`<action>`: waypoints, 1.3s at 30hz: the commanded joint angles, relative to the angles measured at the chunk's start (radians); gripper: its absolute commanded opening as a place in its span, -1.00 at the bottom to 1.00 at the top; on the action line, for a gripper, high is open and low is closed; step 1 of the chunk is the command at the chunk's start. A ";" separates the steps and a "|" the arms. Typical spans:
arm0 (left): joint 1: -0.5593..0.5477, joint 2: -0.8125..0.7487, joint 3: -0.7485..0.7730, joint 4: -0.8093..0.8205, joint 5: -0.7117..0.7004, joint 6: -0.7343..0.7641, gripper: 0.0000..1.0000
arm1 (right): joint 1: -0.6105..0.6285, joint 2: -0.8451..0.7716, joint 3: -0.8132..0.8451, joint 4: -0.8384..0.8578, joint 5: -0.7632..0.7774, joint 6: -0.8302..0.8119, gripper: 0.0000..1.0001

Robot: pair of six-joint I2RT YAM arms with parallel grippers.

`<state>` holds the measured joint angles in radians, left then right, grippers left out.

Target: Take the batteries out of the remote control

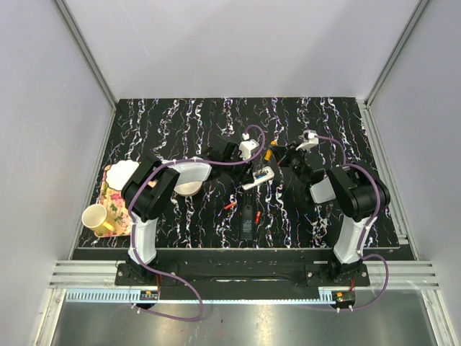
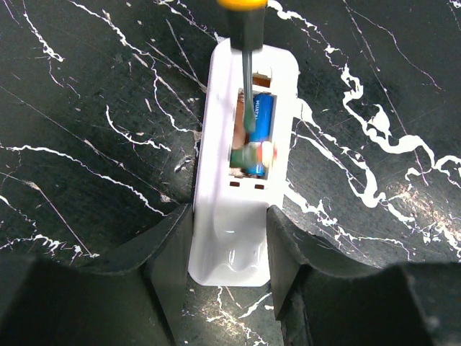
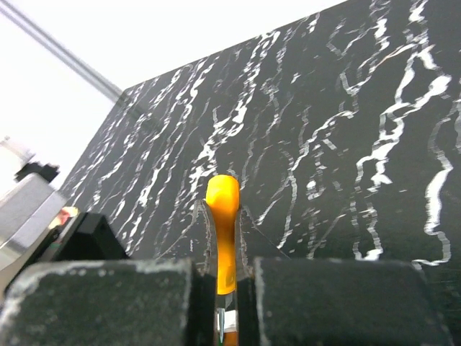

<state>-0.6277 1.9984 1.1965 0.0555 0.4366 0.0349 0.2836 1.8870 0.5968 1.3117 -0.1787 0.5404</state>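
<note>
The white remote control [image 2: 245,194] lies on the black marbled table with its battery slot facing up; it also shows in the top view [image 1: 261,177]. A blue battery [image 2: 262,122] lies in the slot, and a green battery [image 2: 242,154] sits at the slot's near end. My left gripper [image 2: 230,234] is shut on the remote's near end, one finger on each side. My right gripper [image 3: 223,238] is shut on the orange-handled stick [image 3: 222,194]. The stick's thin shaft [image 2: 248,79] reaches down into the slot beside the blue battery.
A long black piece [image 1: 246,220] and two small red bits [image 1: 230,205] [image 1: 258,216] lie in front of the remote. A white bowl [image 1: 189,187] sits under the left arm. A yellow cup [image 1: 97,218] and a patterned cloth [image 1: 115,202] are at the left edge.
</note>
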 commanded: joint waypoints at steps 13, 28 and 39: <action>-0.017 0.054 -0.011 -0.006 -0.073 0.023 -1.00 | 0.074 0.006 0.017 0.236 -0.030 0.038 -1.00; -0.015 -0.079 -0.021 0.038 -0.021 0.010 -0.33 | 0.072 -0.115 -0.022 0.231 0.016 -0.033 -1.00; -0.010 -0.224 -0.055 0.093 -0.027 -0.026 0.33 | 0.058 -0.233 -0.074 0.195 -0.007 -0.166 -1.00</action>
<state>-0.6403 1.8359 1.1526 0.0830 0.4210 0.0170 0.3473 1.6932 0.5488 1.3128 -0.1772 0.4492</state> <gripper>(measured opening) 0.666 0.035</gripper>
